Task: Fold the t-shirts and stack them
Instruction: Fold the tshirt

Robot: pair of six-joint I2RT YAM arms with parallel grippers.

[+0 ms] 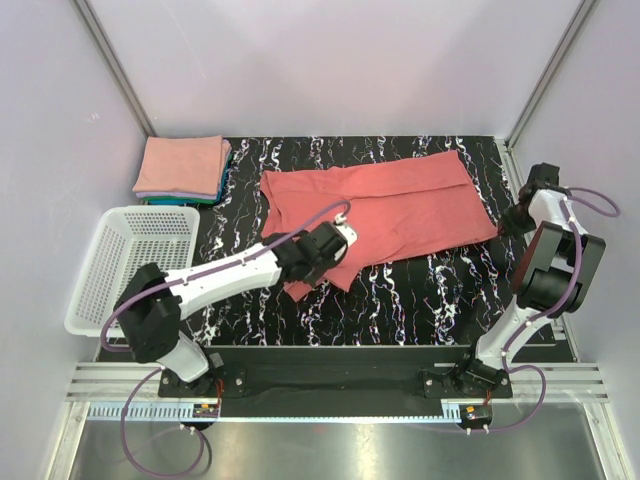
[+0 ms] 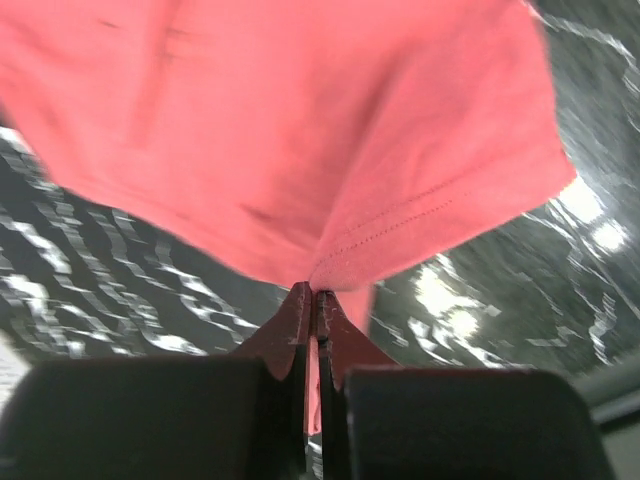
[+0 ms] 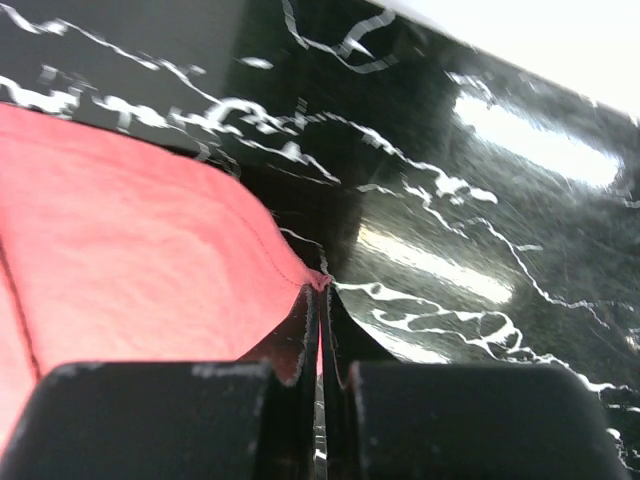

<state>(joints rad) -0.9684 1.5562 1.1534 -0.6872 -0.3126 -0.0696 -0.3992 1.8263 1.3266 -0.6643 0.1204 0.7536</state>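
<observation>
Both the left claw (image 2: 315,292) and right claw (image 3: 322,285) pinch stitched hems of the soft coral-red t-shirt (image 1: 400,205).

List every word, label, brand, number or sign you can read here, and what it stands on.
None can be read. The coral-red t-shirt is plain; the folded stack, the white basket, the left arm and the right arm show no legible print; the small parts at the arm bases are too small to tell.
</observation>
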